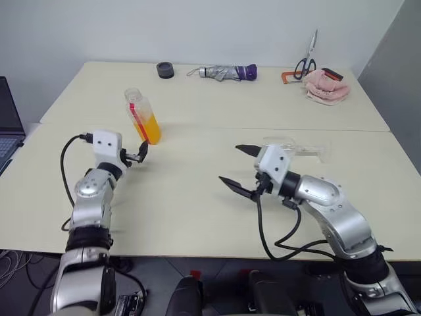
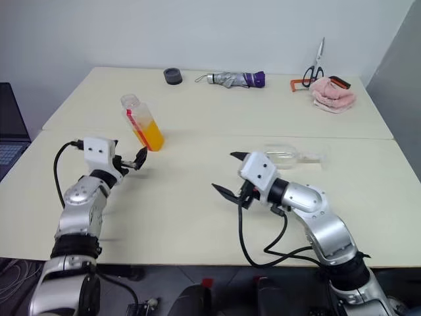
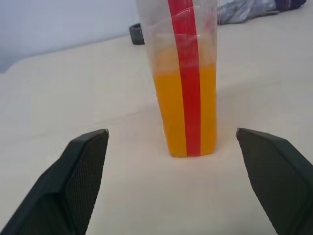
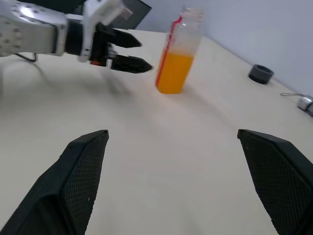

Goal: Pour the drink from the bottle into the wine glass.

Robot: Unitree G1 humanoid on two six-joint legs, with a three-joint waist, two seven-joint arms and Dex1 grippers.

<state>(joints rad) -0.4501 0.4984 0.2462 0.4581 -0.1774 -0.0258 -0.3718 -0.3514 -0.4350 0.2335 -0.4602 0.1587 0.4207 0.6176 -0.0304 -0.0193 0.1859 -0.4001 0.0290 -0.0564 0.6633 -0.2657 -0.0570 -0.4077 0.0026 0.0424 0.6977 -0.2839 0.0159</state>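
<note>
Now I'm lining my wide-open, empty left gripper (image 1: 142, 152) squarely on the clear squarish plastic bottle (image 1: 143, 117) of orange drink (image 1: 151, 129) near the table's (image 1: 197, 191) left edge; right gripper (image 1: 241, 170) gaping, empty too.

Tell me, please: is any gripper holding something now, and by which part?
Nothing is held. Left gripper and right gripper are both open, apart from the bottle.

Head pair high; wrist views low
</note>
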